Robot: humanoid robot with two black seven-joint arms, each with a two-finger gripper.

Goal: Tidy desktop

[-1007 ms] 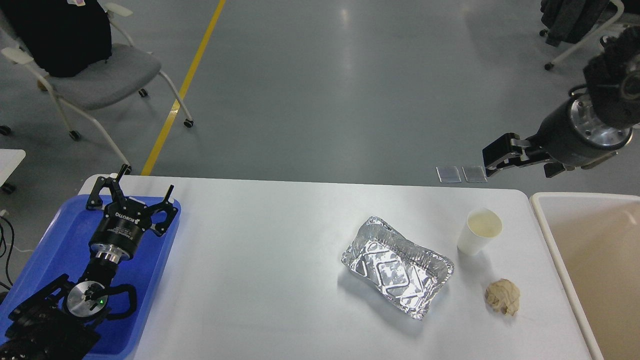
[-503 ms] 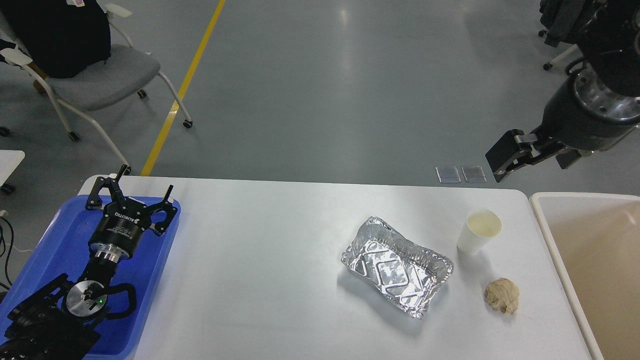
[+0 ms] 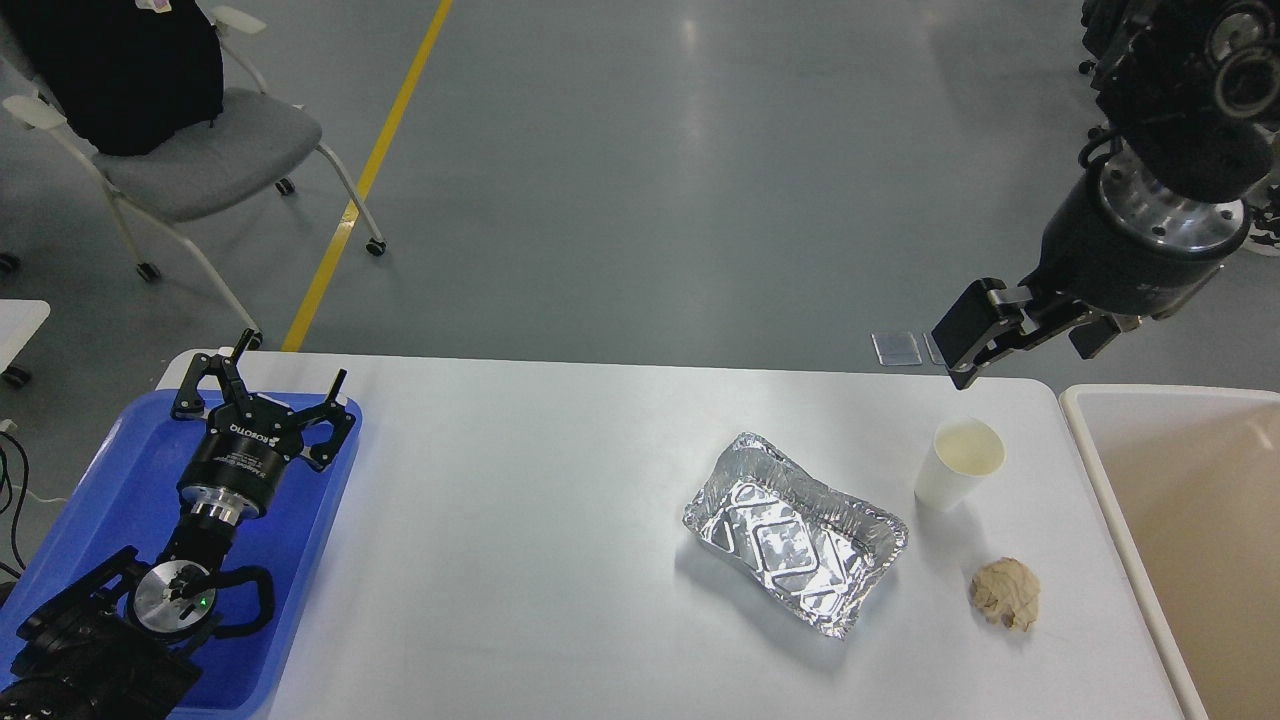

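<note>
- One large, smooth, white rectangular surface with rounded corners [image 3: 520, 560] fills the lower half of the head view; this desktop is the thing to be tidied.
- On it lie three loose items, one of each: a crinkled silver foil tray [image 3: 795, 530], a white paper cup [image 3: 958, 463] and a crumpled beige paper ball [image 3: 1006, 593].
- The foil tray sits right of centre, the cup stands upright just beside its far right corner, and the paper ball lies near the cup on its near side, apart from both.
- One blue plastic tray [image 3: 100, 480] rests on the left end of the surface; one beige bin with a white rim [image 3: 1180, 520] stands past the right edge.
- Two arms are in view. The left gripper [image 3: 262, 385] hovers over the blue tray's far end, its fingers spread wide and holding nothing.
- The right gripper [image 3: 968, 345] hangs in the air above the far right edge of the surface, just beyond the cup and not touching it; it is seen dark and side-on, so I cannot tell how far it is open.
- One grey wheeled chair [image 3: 190, 150] stands on the floor beyond.
</note>
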